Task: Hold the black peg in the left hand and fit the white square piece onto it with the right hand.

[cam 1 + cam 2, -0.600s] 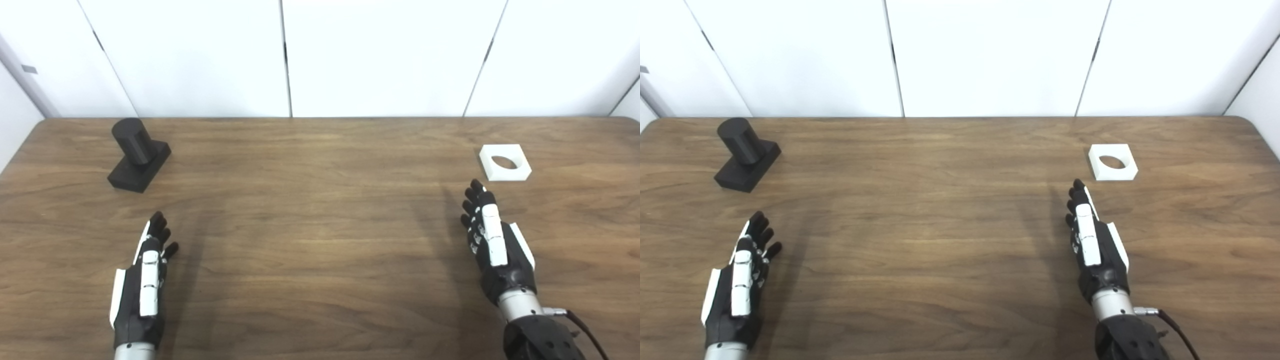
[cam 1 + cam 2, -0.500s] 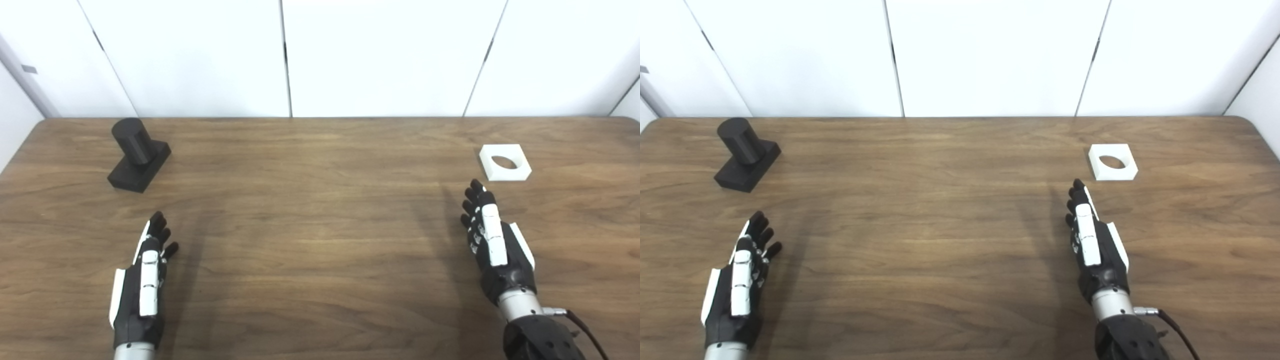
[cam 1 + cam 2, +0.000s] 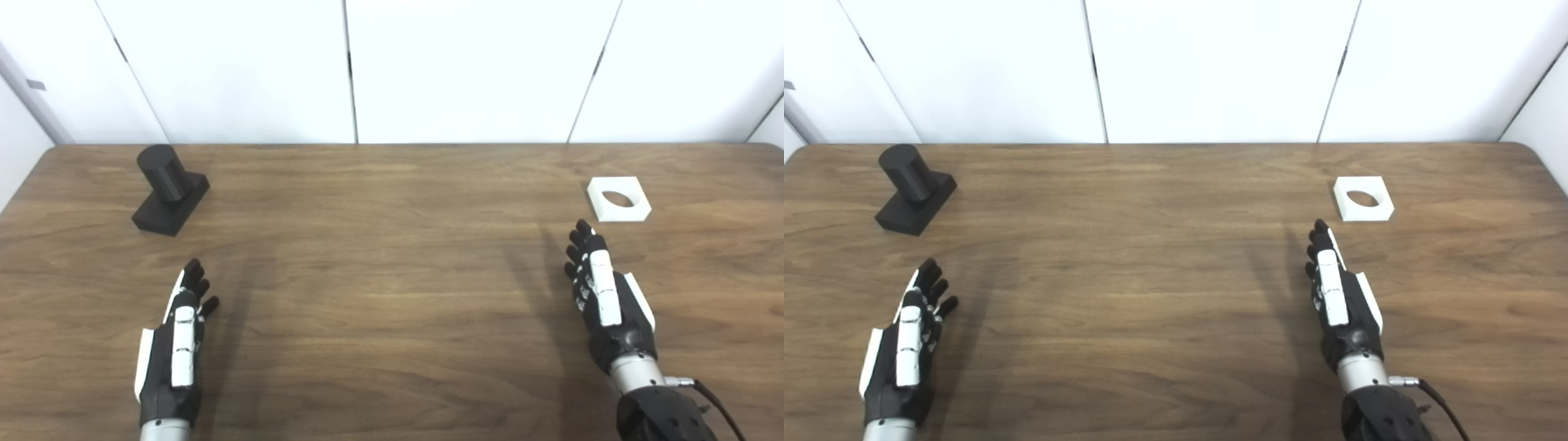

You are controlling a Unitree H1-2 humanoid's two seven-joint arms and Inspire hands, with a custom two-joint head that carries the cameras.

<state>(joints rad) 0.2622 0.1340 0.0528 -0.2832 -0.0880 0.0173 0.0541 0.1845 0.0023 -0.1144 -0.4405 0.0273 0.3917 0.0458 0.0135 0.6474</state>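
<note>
The black peg, a short cylinder on an oblong black base, stands at the far left of the wooden table. At the far right lies the white square piece, flat, with a round hole through its middle. My left hand hovers open near the front left, well short of the peg, fingers stretched forward. My right hand is open too, edge-on with fingers extended, its fingertips a short way in front of and left of the white piece. Neither hand touches anything.
White wall panels rise right behind the table's far edge. A black cable trails from my right wrist at the bottom right corner.
</note>
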